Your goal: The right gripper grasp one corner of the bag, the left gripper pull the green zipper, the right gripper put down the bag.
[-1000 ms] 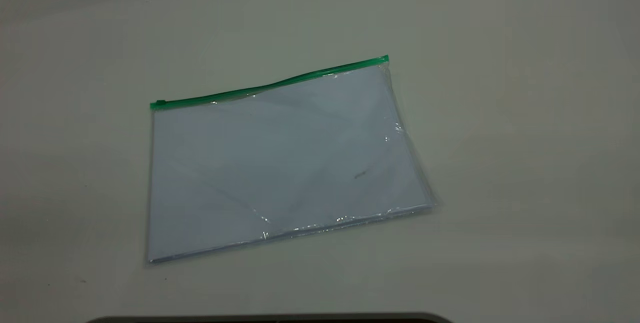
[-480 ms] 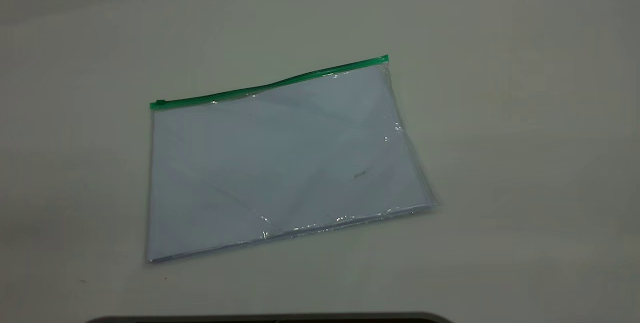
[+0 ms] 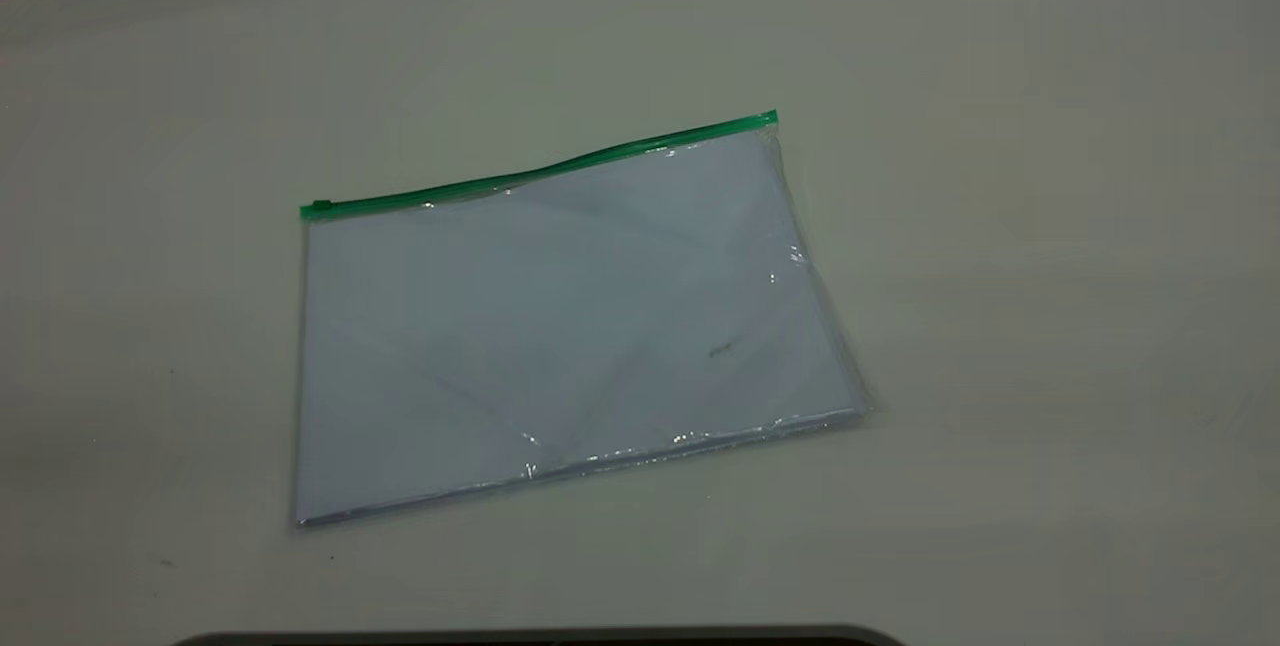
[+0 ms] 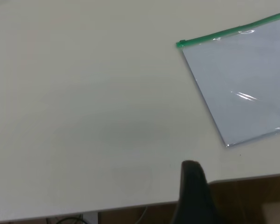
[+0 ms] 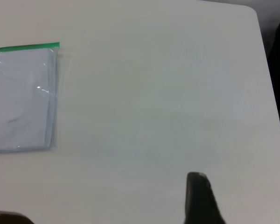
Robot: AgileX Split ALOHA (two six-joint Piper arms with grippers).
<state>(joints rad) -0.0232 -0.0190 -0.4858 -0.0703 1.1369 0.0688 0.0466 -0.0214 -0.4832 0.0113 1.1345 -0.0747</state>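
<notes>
Nothing has shifted since the earlier exterior frames: we see the bag (image 3: 560,326) lying flat on the pale matte table (image 3: 1050,226) in the same skewed pose, no arm over it. From the exterior camera we read it as a large rectangular pouch of clear, glossy plastic with pale bluish-white sheets inside, faint creases crossing its face and small glints along its near and right edges. The green zipper (image 3: 540,169), a narrow bright strip, runs along the far long edge, slightly bowed near the middle, with its small slider tab (image 3: 320,207) at the left end. The corner of the bag (image 3: 768,121) where the strip ends at the right sits on the table, untouched. A dark curved edge (image 3: 540,638) shows at the bottom of this view.

From the left wrist camera we see the slider end of the strip and one plain corner of the pouch lying well apart from the left gripper (image 4: 192,193), of which only a single dark, tapered finger tip shows above the table's near edge; we cannot tell whether its pincer is wide or narrow.

From the right wrist camera we see the strip's other end and the clear short side of the pouch, with bare smooth tabletop between them and the right gripper (image 5: 200,198). Again only one dark tapered finger is visible, so we cannot tell how its pincer stands.
</notes>
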